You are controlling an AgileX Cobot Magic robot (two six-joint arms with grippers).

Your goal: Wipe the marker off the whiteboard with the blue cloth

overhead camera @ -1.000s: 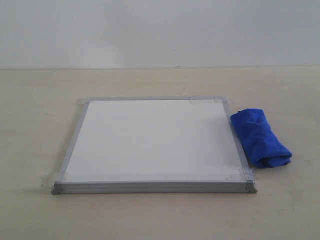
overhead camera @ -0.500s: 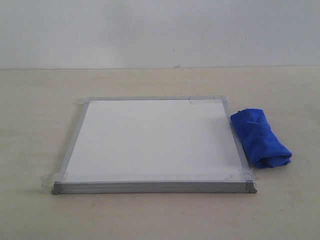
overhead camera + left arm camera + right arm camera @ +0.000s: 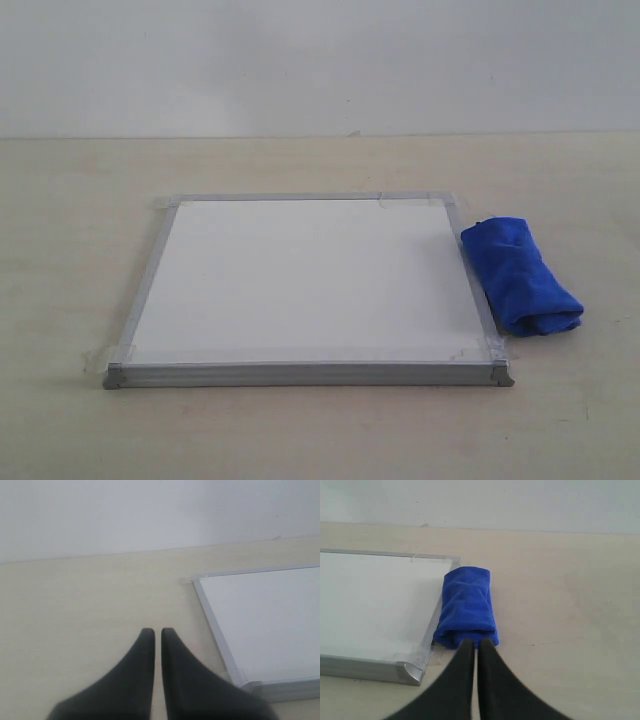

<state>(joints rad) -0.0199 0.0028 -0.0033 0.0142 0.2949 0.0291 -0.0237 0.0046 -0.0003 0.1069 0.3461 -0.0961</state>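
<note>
The whiteboard [image 3: 310, 285] lies flat on the table, grey-framed with taped corners; it also shows in the left wrist view [image 3: 265, 620] and the right wrist view [image 3: 370, 600]. No red marker line shows on it in any view. The blue cloth [image 3: 518, 274] lies rolled on the table against the board's right edge, also seen in the right wrist view [image 3: 467, 607]. My right gripper [image 3: 476, 642] is shut and empty, its tips in line with the cloth's near end. My left gripper [image 3: 154, 631] is shut and empty over bare table beside the board's left edge. Neither arm appears in the exterior view.
A pale beige table [image 3: 80, 200] carries everything, with a plain white wall [image 3: 320, 60] behind it. Clear tape [image 3: 100, 352] holds the board's corners to the table.
</note>
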